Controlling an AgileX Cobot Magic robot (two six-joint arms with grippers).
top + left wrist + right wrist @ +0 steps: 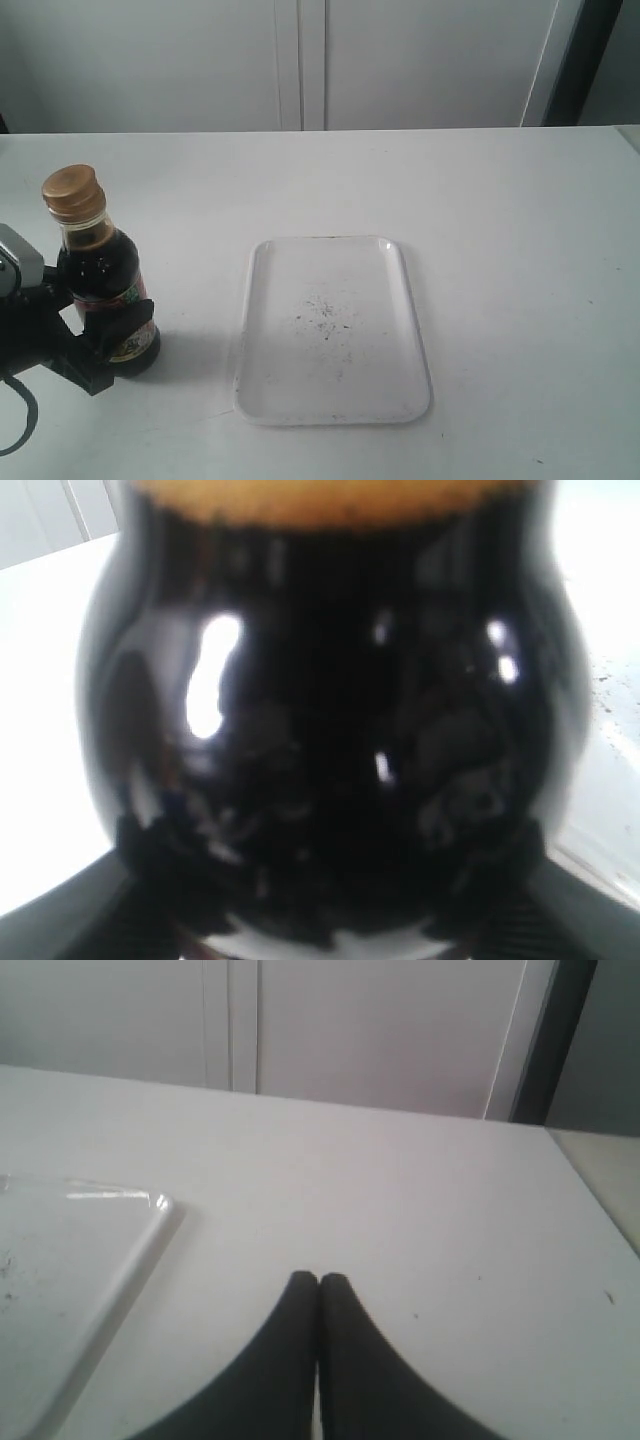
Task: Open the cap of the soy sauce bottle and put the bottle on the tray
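The soy sauce bottle (100, 275) stands upright on the white table at the far left, its golden-bronze cap (72, 190) closed on the neck. My left gripper (112, 335) is shut on the bottle's lower body, with black fingers (95, 360) over the label. In the left wrist view the dark glass of the soy sauce bottle (330, 710) fills the middle of the picture, and the jaw tips show at the bottom corners. The white tray (385, 290) lies flat to the bottle's right, apart from it. My right gripper (319, 1280) hovers shut and empty over bare table beside the tray's rim (140, 1250); the exterior view does not show it.
Dark specks (325, 315) mark the tray's middle. White cabinet doors (300, 60) stand behind the table's far edge. A dark upright post (575, 60) is at the back right. Bare table surface (520, 260) lies right of the tray.
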